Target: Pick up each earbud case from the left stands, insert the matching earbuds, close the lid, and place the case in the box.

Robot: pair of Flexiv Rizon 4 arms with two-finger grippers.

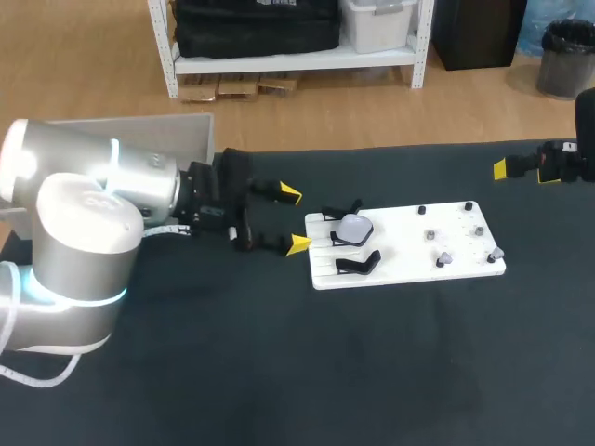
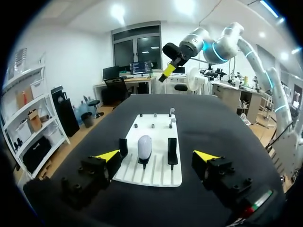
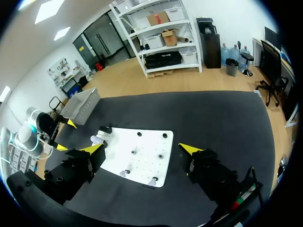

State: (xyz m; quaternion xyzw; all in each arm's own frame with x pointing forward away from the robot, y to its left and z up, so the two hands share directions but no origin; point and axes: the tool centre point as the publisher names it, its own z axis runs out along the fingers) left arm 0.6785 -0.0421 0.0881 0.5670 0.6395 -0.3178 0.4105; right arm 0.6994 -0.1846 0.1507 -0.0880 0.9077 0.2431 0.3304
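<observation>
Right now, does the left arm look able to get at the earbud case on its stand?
Probably yes. The left gripper is open and faces the earbud case with nothing between them; the empty stands on either side may crowd it.

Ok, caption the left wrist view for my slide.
Open left claw hovers short of the white board, the earbud case upright on the middle stand straight ahead.

Chunky silver left arm [image 1: 84, 214] with glowing cyan rings, black left gripper [image 1: 295, 219] with yellow wedge tips, white cable [image 1: 28, 376] trailing underneath.
</observation>
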